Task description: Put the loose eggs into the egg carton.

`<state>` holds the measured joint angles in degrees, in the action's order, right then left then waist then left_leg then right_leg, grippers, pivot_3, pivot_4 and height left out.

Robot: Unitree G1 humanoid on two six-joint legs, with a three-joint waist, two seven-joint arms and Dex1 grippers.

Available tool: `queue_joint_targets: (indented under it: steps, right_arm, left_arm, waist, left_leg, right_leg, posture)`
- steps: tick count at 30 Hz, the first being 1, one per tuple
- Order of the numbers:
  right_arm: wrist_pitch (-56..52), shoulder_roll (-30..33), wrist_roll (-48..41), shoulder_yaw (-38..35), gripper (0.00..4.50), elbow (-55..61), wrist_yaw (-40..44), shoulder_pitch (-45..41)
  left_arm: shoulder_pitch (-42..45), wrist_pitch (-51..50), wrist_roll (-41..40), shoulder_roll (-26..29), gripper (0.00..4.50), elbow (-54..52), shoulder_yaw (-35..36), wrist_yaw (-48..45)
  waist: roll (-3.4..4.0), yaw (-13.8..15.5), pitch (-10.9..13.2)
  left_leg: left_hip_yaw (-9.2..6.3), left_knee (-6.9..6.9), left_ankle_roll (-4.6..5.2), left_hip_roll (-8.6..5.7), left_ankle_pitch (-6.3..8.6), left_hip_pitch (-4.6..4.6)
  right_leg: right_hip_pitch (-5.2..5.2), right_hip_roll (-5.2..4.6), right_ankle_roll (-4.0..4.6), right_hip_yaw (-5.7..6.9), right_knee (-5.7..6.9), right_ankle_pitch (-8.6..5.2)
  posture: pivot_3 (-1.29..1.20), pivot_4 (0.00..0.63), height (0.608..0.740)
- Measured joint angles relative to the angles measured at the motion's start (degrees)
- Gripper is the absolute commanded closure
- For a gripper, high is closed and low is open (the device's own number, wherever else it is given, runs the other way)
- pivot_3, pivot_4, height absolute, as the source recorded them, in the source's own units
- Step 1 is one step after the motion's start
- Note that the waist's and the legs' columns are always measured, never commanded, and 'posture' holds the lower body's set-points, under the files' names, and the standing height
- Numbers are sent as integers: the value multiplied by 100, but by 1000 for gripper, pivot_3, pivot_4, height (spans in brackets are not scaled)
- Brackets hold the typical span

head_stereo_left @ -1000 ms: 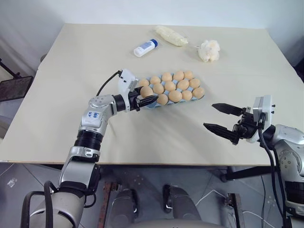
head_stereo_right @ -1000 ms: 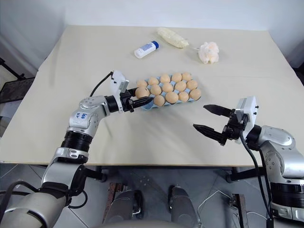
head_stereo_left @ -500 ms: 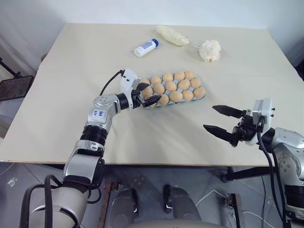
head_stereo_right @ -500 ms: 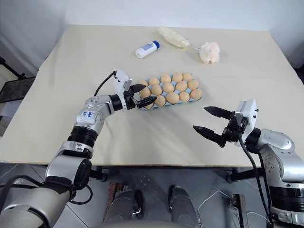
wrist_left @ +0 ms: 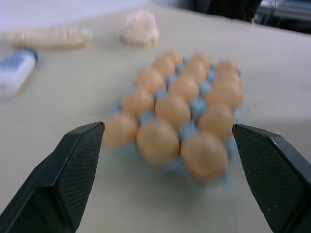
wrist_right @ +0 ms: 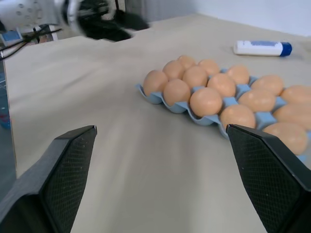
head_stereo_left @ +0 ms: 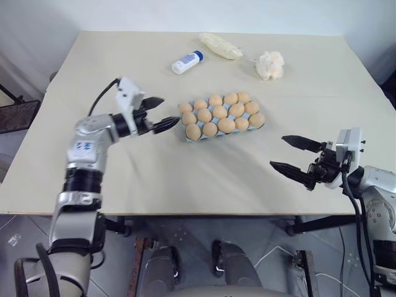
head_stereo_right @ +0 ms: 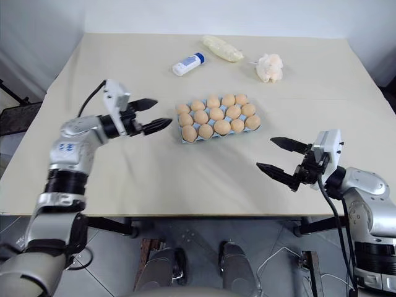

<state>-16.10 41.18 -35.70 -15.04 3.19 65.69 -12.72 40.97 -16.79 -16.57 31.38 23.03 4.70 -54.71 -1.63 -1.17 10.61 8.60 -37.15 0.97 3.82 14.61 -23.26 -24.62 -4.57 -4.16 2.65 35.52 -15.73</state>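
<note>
Beige table [head_stereo_left: 93, 68] against a white wall [head_stereo_left: 185, 12], grey tiled floor [head_stereo_left: 18, 229] below.

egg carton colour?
Light blue egg carton under tan eggs; clearest in the right wrist view.

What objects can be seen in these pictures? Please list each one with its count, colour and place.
table: one, beige, under everything.
egg carton: one, light blue, middle of the table.
eggs: fifteen, orange-tan, all seated in the carton cups, three rows of five.
bottle: one, white with blue cap, lying on its side at the far side of the table.
bag: one, pale yellow, oblong, far side, beside the bottle.
fluffy wad: one, white, far side, to the right of the bag.
left pincer: one, black fingers, open, above the table to the left of the carton, holding nothing.
right pincer: one, black fingers, open, near the table's front right edge, holding nothing.
</note>
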Motion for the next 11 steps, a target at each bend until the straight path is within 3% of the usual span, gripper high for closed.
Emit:
queue_joint_targets:
  steps: [11]
  right_arm:
    - [117, 6, 343, 636, 0, -732, 657, -871]
  left_arm:
    - [-1461, -392, -365, 891, 17, -1135, 121, -844]
  waist:
    - [2, -42, 1]
  left_leg:
    - [-7, 9, -29, 1, 14, -1]
  right_leg:
    - [-3, -28, 11, 2, 0, -6]
  posture:
    - [0, 150, 740]
